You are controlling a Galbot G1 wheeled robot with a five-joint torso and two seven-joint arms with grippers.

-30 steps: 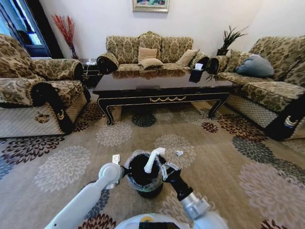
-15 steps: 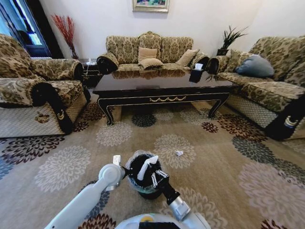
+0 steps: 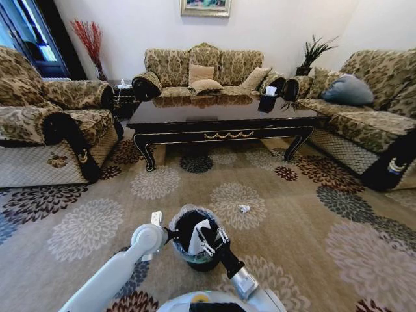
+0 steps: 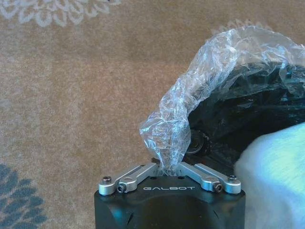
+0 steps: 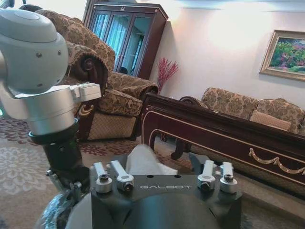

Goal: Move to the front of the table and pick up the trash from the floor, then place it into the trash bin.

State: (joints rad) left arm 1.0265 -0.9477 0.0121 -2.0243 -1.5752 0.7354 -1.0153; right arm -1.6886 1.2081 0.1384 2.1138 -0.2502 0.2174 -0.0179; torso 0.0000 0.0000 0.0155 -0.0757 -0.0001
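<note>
The floor [image 3: 312, 214], a beige carpet with round flower medallions, spreads across the head view, and beyond it the table [image 3: 221, 120], long, dark and glossy, stands among three patterned sofas [image 3: 205, 71]. The right wrist view shows the same table from low down and near, its gold ornament along the front edge plain to see, with a dark glass-fronted cabinet [image 5: 126, 36] and a framed painting [image 5: 285, 53] behind it. Close before the robot stands the trash bin [image 3: 194, 242], black, with its clear liner bag [image 4: 190, 114] folded over the rim. The left gripper [image 4: 167, 168] sits at the bin's left rim with its fingers drawn together, pinching a bunched fold of the liner; only the left wrist view makes this grip clear, while the head view shows just the pale arm reaching there. The right gripper [image 3: 207, 239] hangs over the bin's mouth, letting go of a piece of trash, a crumpled white tissue [image 5: 143, 161], which rises between its fingers in the right wrist view and shows as a white patch inside the bin's opening from the head. A small pale scrap [image 3: 244, 208] lies on the carpet ahead of the bin, well short of the table.
</note>
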